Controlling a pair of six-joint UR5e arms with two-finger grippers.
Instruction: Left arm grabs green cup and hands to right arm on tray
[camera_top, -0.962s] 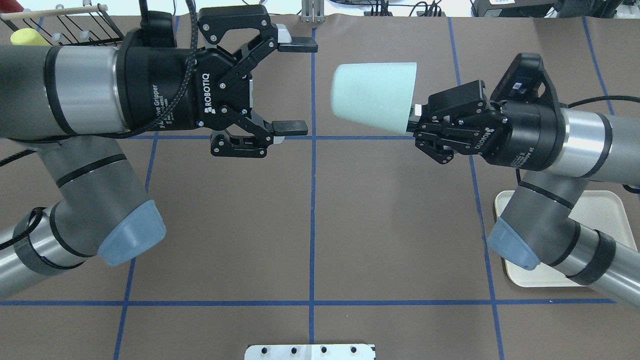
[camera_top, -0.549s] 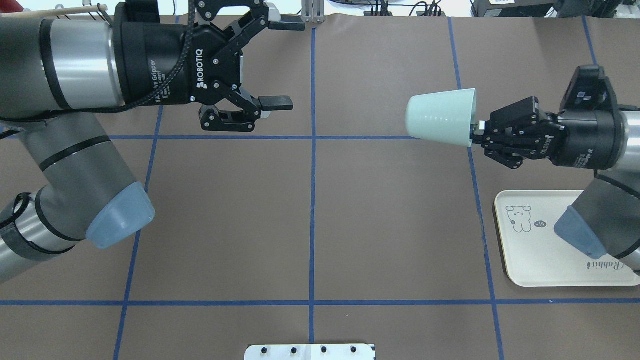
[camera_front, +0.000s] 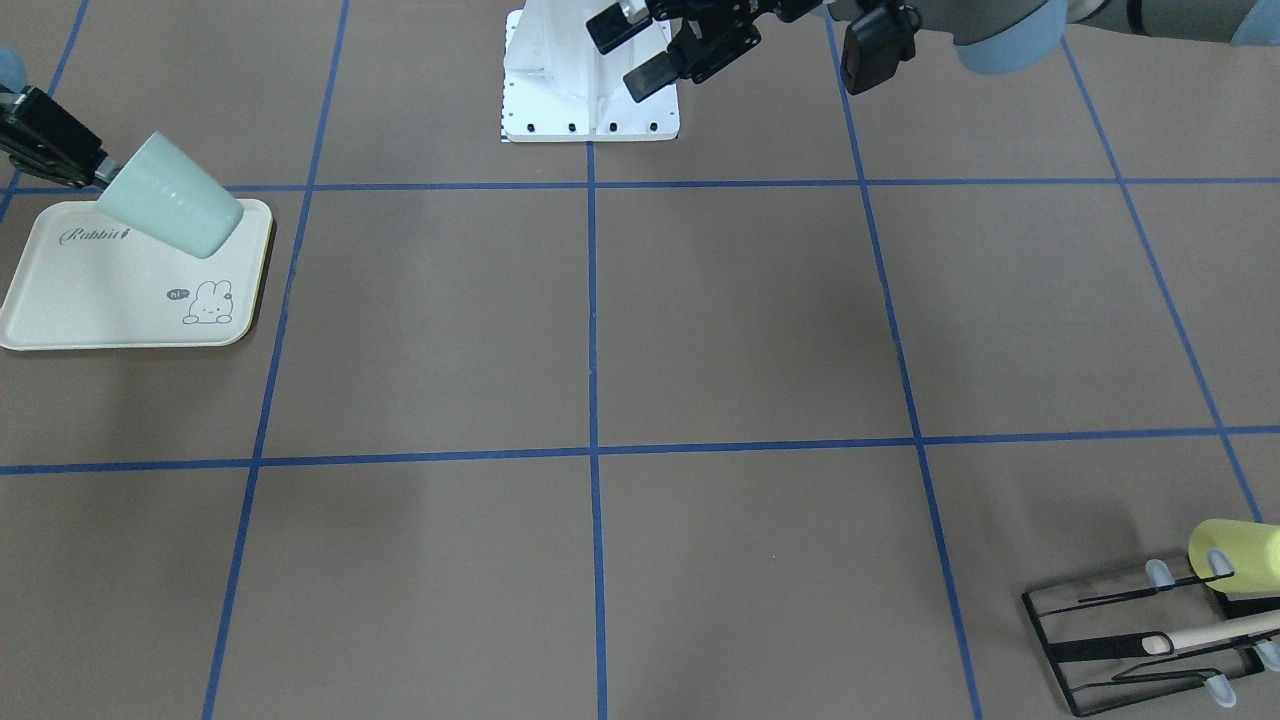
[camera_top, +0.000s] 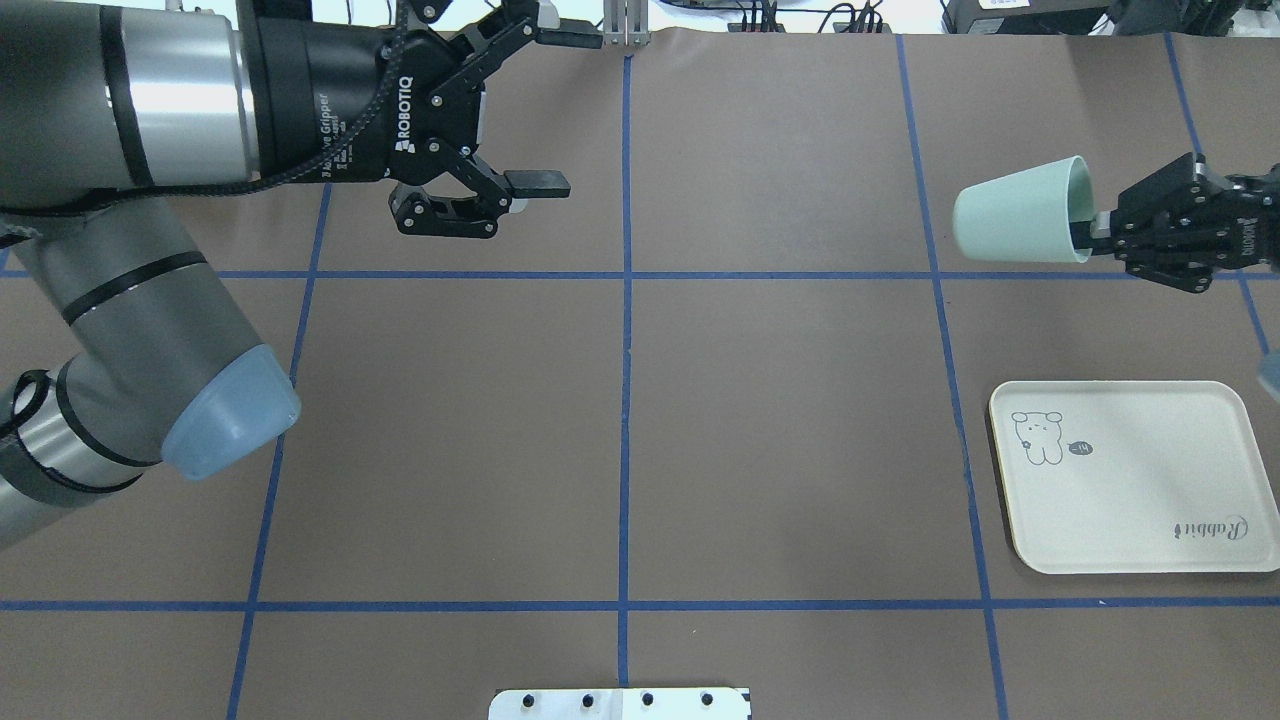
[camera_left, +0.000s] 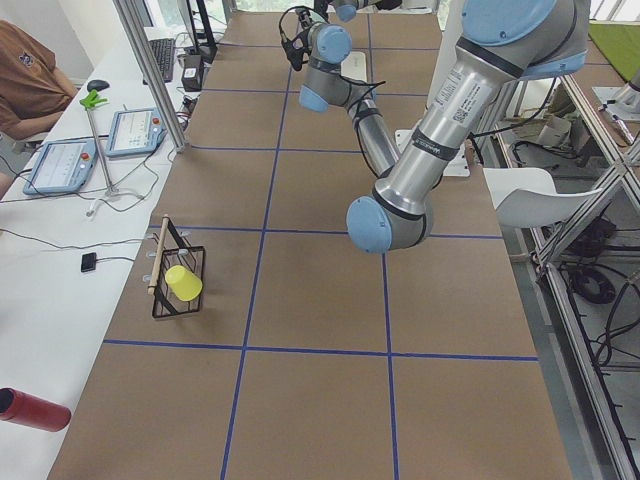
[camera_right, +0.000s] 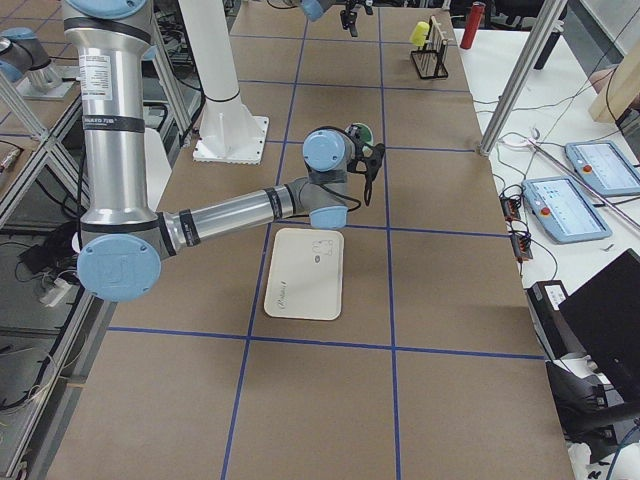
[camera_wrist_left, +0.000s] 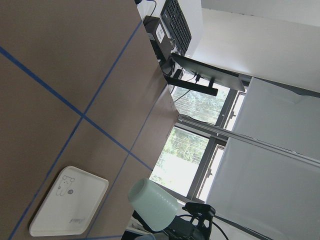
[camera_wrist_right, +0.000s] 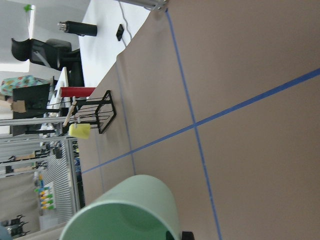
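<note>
The green cup (camera_top: 1015, 210) is held in the air on its side, its base toward the table's middle. My right gripper (camera_top: 1092, 232) is shut on its rim at the right edge of the overhead view. In the front view the cup (camera_front: 170, 195) hangs by the tray's far edge, with the right gripper (camera_front: 98, 176) behind it. The cream rabbit tray (camera_top: 1150, 500) lies flat and bare on the right, nearer the robot than the cup. My left gripper (camera_top: 550, 110) is open and empty, high at the far left; it also shows in the front view (camera_front: 628, 52).
A black wire rack (camera_front: 1130, 640) with a yellow cup (camera_front: 1235, 545) and a wooden stick stands at the far corner on my left side. The white robot base plate (camera_top: 620, 703) sits at the near middle edge. Blue tape lines mark the brown table.
My right arm has drawn back to the right with the green cup, uncovering the tray. My left gripper has drawn back to the left and farther away, staying open.
</note>
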